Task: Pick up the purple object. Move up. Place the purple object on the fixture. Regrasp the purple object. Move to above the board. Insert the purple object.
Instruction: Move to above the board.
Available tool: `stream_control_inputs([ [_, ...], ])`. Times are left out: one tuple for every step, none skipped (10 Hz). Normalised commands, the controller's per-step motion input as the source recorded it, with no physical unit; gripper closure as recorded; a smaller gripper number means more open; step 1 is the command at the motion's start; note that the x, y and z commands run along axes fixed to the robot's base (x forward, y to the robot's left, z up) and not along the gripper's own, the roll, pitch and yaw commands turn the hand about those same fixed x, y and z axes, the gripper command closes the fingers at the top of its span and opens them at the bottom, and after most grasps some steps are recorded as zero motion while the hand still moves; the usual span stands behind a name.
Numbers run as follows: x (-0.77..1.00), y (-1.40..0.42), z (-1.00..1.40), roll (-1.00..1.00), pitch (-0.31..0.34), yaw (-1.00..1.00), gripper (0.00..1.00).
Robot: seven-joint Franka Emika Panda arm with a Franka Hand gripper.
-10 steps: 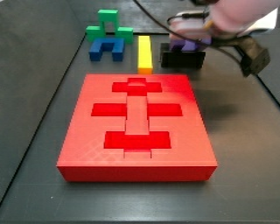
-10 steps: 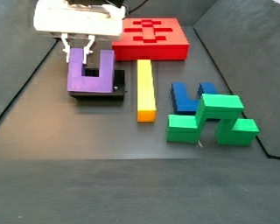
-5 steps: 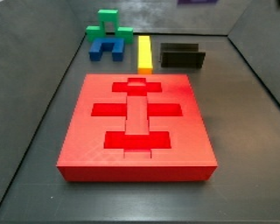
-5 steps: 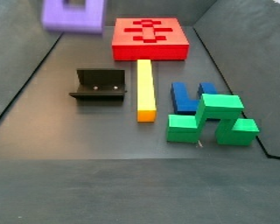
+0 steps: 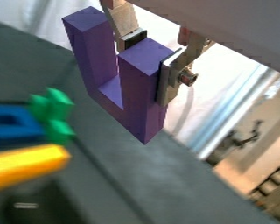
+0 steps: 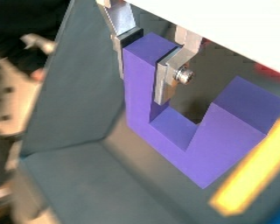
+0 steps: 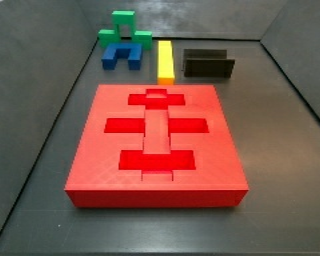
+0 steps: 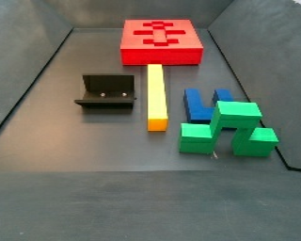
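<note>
We see the small purple U-shaped plastic block only in both wrist views, held off the floor with one of its prongs clamped between the gripper's flat silver fingers, which are closed on it. In both side views neither the block nor the gripper appears. The black L-shaped fixture stands empty in the upper right of a side view, and in the left middle of a side view. The large flat red board with darker recessed cutouts fills the centre of a side view and lies at the top of a side view. A long yellow bar lies just beside the fixture, between it and a dark blue U-shaped block. A green block touches the blue one. All rest on the dark surface.
</note>
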Motion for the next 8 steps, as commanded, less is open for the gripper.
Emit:
stream_control_inputs([
  [-1.38,-1.4,0.28,-1.0,0.137,-0.03,1.0],
  [-1.4,-1.38,0.25,-1.0,0.133,-0.02,1.0],
  [-1.4,-1.4,0.26,-1.0,0.138,-0.01,1.0],
  [-1.4,-1.4,0.27,-1.0,0.135,0.01,1.0],
  [-0.78,-0.75,0.13,-1.0,0.127,0.02,1.0],
  [-0.38,-0.32,0.04,-1.0,0.115,0.03,1.0],
  [-0.11,-0.1,0.02,-1.0,0.125,0.02,1.0],
  [-0.07,-0.05,0.02,-1.0,0.107,0.03,1.0],
])
